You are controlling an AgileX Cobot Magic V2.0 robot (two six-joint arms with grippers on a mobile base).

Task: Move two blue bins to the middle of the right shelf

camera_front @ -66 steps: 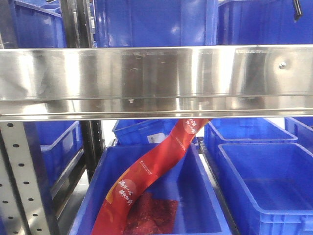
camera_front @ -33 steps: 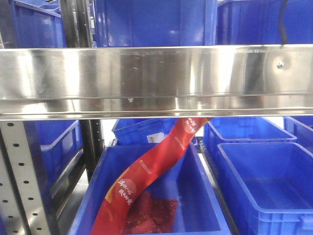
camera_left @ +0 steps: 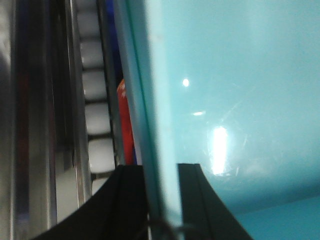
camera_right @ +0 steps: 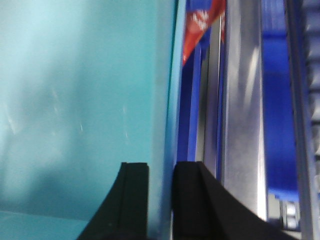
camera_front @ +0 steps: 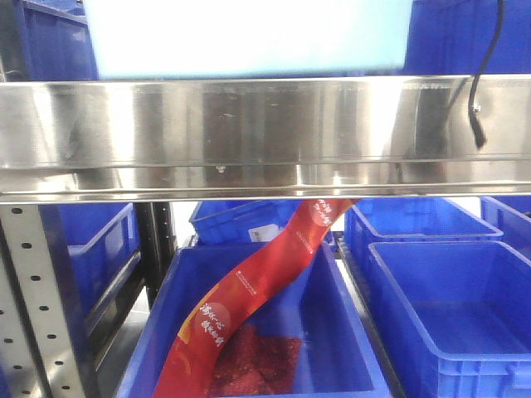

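Observation:
A blue bin [camera_front: 249,37] fills the top of the front view above the steel shelf rail and looks washed-out pale there. In the left wrist view its wall [camera_left: 215,90] looks teal, and my left gripper [camera_left: 162,200] is shut on its rim, one black finger on each side. In the right wrist view the same teal wall [camera_right: 85,100] fills the left, and my right gripper [camera_right: 161,200] is shut on its rim too. A second blue bin [camera_front: 452,33] stands at the upper right.
A broad steel shelf rail [camera_front: 265,137] crosses the front view. Below it, a blue bin [camera_front: 348,332] holds a red bag [camera_front: 249,307], with further blue bins [camera_front: 456,315] to the right and behind. A perforated upright [camera_front: 33,298] stands at left. A black cable [camera_front: 481,83] hangs at right.
A pale-looking bin has come into view above the rail, in front of the blue bin seen there before. The black cable has dropped lower at the right.

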